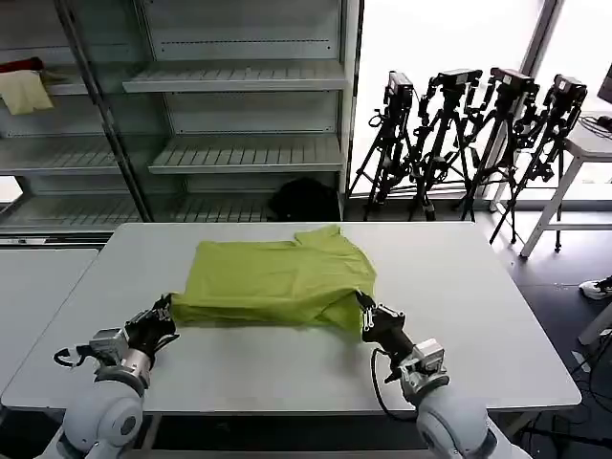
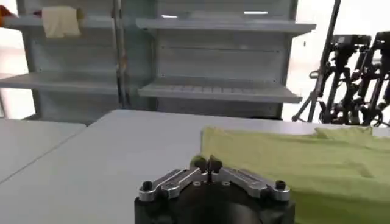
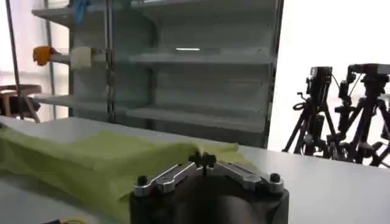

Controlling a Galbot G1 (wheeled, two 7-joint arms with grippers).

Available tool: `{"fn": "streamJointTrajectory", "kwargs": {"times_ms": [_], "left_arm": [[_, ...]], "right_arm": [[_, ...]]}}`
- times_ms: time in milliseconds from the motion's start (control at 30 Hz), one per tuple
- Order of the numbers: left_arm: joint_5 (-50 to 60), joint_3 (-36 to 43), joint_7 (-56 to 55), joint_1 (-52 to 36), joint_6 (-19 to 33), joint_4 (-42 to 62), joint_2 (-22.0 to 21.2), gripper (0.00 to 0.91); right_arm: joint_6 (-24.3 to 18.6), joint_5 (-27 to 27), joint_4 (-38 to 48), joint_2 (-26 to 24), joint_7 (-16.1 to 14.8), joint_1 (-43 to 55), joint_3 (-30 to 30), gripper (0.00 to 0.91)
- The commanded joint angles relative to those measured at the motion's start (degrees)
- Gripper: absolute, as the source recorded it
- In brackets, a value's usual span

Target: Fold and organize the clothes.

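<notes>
The lime-green T-shirt lies in the middle of the frame on the white table, folded over. The left gripper, at lower left, has its jaws closed on the shirt's near left corner. The right gripper, at lower right, pinches the near right corner, jaws closed.

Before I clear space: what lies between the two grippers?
In the head view, the T-shirt's near edge runs from left gripper to right gripper; nearer the robot, bare table.
</notes>
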State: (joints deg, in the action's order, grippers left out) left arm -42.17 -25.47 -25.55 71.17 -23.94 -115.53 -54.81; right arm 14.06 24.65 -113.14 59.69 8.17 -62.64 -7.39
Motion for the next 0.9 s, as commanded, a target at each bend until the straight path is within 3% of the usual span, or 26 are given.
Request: {"fn": "streamJointTrajectory", "kwargs": {"times_ms": [33,633,900], "left_arm": [[2.15,3.22,0.41,-3.07,0.23,3.30,-0.14,0.000],[3.81,6.02,2.33,-7.79,-0.40,8.31,0.22,0.010],[4.33,6.43,3.61,-8.07,-1.52,8.38,0.74,0.040]], "right_arm": [[-0.47,-0.20,7.24,1.85,-0.15,5.70,1.42,0.000],[-0.18,-0.83,11.66,2.81,-0.20,9.14,3.08,0.000],[2.35,-0.79,12.25,2.83,0.62,8.05,2.84,0.000]]}}
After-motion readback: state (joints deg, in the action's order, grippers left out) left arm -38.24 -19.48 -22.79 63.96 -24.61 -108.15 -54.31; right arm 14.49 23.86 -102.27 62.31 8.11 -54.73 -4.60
